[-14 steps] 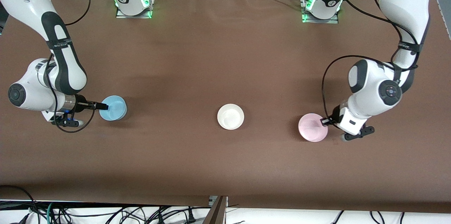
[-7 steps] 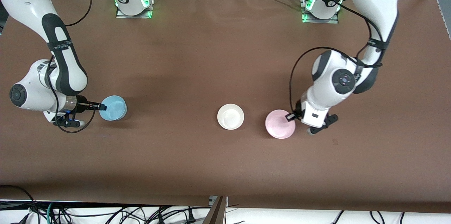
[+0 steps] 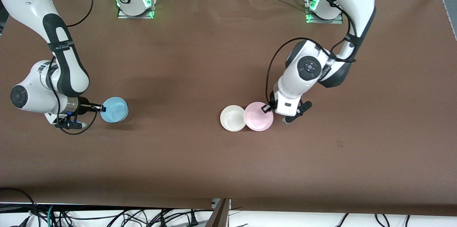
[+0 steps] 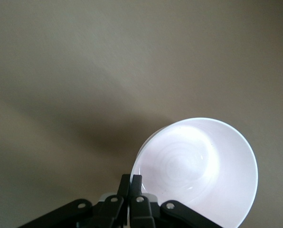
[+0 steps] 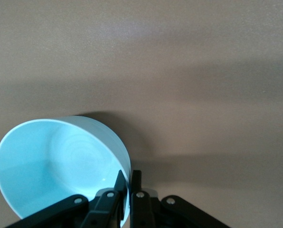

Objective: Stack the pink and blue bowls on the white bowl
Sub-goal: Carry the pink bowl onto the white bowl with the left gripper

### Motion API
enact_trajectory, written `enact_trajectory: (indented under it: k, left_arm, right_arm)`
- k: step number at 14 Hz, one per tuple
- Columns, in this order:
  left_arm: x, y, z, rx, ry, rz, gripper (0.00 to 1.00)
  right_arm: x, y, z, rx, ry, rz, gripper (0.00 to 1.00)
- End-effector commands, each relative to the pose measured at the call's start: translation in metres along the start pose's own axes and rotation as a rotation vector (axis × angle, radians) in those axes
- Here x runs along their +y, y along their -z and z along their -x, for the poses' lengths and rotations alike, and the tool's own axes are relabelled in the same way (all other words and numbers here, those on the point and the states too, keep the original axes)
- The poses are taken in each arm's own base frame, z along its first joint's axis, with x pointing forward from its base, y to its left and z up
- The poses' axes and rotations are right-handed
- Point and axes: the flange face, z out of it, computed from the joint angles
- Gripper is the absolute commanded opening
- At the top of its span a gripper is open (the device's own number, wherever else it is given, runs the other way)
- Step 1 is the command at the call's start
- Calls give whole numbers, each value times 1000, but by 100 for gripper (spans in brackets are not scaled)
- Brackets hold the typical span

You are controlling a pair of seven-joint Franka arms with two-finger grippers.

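The white bowl (image 3: 232,118) stands upright mid-table. My left gripper (image 3: 266,108) is shut on the rim of the pink bowl (image 3: 259,121), holding it upright right beside the white bowl on the left arm's side. In the front view their rims overlap. In the left wrist view the left gripper (image 4: 131,179) pinches the pale pink bowl (image 4: 198,166). The blue bowl (image 3: 115,110) sits toward the right arm's end of the table. My right gripper (image 3: 102,107) is shut on its rim; the right wrist view shows that gripper (image 5: 128,176) clamping the blue bowl's (image 5: 56,164) wall.
The brown table cover (image 3: 200,59) stretches bare around the three bowls. The two arm bases (image 3: 135,2) stand at the table's edge farthest from the front camera. Cables hang below the near edge.
The left arm has carried the pink bowl from the left arm's end of the table to the white bowl's side. The right gripper has shut on the blue bowl's rim; that bowl stayed put.
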Motion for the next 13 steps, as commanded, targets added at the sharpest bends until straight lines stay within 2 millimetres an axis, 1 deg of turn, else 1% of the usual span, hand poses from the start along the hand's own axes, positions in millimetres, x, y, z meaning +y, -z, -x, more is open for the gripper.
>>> enact_trajectory:
  k: [1, 3, 5, 7, 9, 13]
  left_arm:
    - [11, -20, 19, 0, 32, 27, 0]
    - [15, -22, 28, -1, 35, 34, 0]
    - [19, -31, 38, 1, 43, 51, 0]
    - [19, -36, 42, -2, 50, 49, 0]
    - [22, -40, 52, -6, 49, 47, 0]
    - [26, -53, 66, -4, 56, 58, 0]
  right_arm:
    - [-3, 10, -2, 22, 22, -20, 0]
    - [-7, 20, -4, 1, 29, -29, 0]
    - [-12, 35, -8, -12, 37, -38, 0]
    - [-22, 55, -12, -13, 57, -43, 0]
    - [-30, 64, -13, -29, 75, -47, 0]
    - [-81, 95, -16, -44, 150, -28, 0]
